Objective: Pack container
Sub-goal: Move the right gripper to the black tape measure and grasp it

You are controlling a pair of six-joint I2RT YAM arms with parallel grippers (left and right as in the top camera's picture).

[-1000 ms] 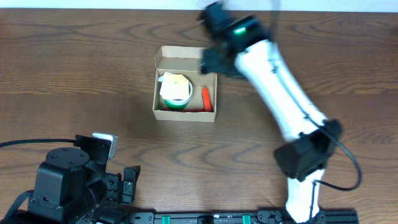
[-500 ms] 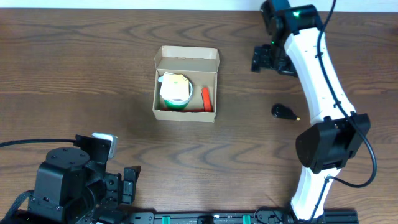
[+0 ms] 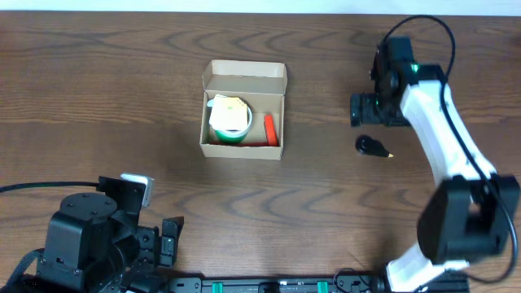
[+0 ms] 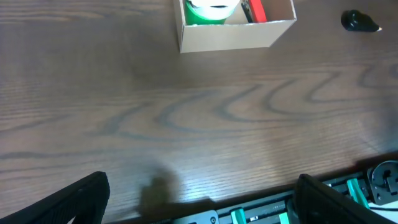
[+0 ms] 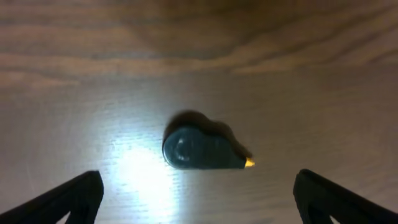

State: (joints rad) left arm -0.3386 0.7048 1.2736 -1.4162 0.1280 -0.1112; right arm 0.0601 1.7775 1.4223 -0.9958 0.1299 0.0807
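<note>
Partly packed: open container mid-table, already holding green roll and red piece. Left to pack: black teardrop piece near right gripper, spread apart, empty; left gripper likewise.

The place looks like a robotics lab bench. A wood-grain table has a white arm and a black arm fixed at its near edge. A black mounting rail with green fittings runs along that edge, and a black cable trails off the left edge.
</note>
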